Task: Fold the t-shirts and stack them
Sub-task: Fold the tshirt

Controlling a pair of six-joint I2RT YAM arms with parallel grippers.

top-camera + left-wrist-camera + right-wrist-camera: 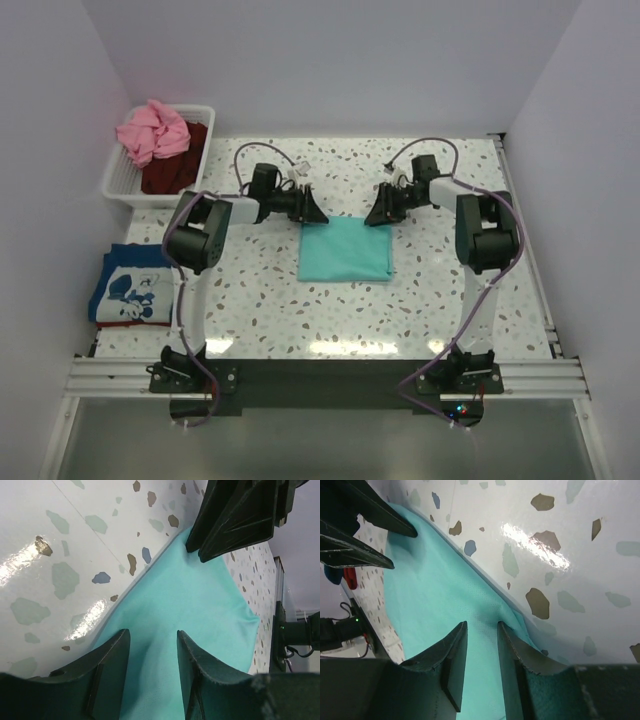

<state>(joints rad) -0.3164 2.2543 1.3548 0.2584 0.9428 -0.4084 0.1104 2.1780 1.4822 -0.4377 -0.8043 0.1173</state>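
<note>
Table (260, 300) is carrying the teal tee (344, 252), lying folded nr centre. Blue tee (135, 285) is sitting folded by left edge, stacked on a red one. Basket (118, 180) in far-left corner is holding pink tee (150, 130) & maroon tee (178, 172), both awaiting folding. Left claw (312, 212) and right claw (375, 214) are hovering part-spread over teal's far corners, pinching nothing.

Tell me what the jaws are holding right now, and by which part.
Nothing looks held: both pairs of jaws stand open at the far corners of the folded teal t-shirt.

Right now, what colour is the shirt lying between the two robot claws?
The t-shirt is plain teal-green, with no print showing. The top external view shows it best.
</note>
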